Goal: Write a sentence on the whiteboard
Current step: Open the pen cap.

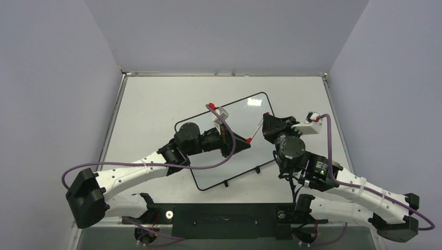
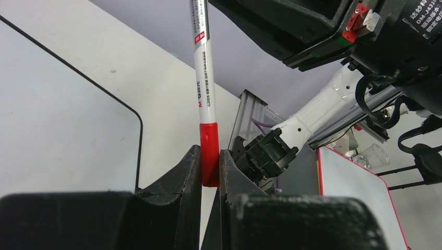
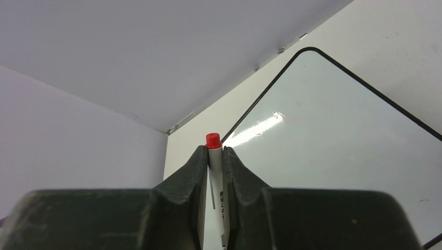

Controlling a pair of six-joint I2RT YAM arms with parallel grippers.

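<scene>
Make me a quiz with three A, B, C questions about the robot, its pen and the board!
1. Where is the marker?
A. lying on the table
B. held between the two grippers
C. clipped to the board

2. What colour is its cap?
A. blue
B. green
C. red

3. What shows on the whiteboard?
A. no writing
B. a drawn house
C. lines of blue words

Answers:
1 B: the left gripper pinches the cap, and the right gripper grips the other end.
2 C: the cap is plainly red.
3 A: the parts in view are blank, with only glare.
</scene>
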